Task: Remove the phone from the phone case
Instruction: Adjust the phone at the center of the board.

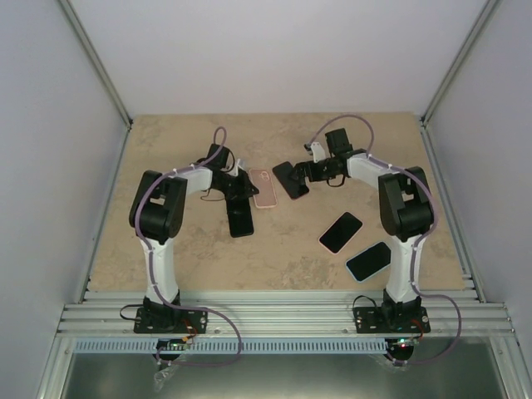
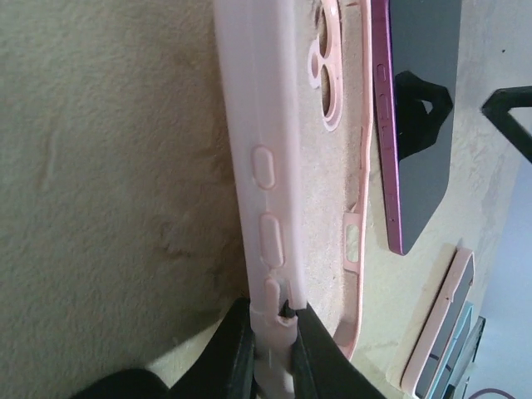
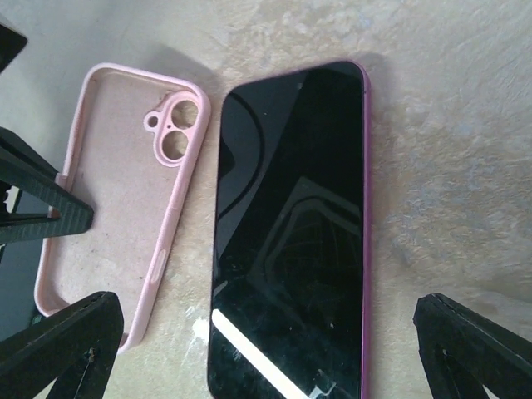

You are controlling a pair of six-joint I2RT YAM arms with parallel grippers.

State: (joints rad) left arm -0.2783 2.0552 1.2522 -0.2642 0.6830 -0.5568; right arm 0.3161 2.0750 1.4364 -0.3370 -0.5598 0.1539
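Observation:
The empty pink phone case lies open side up on the table. It also shows in the left wrist view and the right wrist view. The purple-edged phone lies screen up just right of the case, out of it and apart from it; it shows in the left wrist view and the right wrist view. My left gripper is shut on the case's left side wall; in the top view it is at the case's left edge. My right gripper is open, its fingers straddling the phone's near end without touching it.
A black phone lies near the left arm. Another dark phone and a blue-cased phone lie at front right, next to the right arm. Edges of cased phones show at the left wrist view's lower right.

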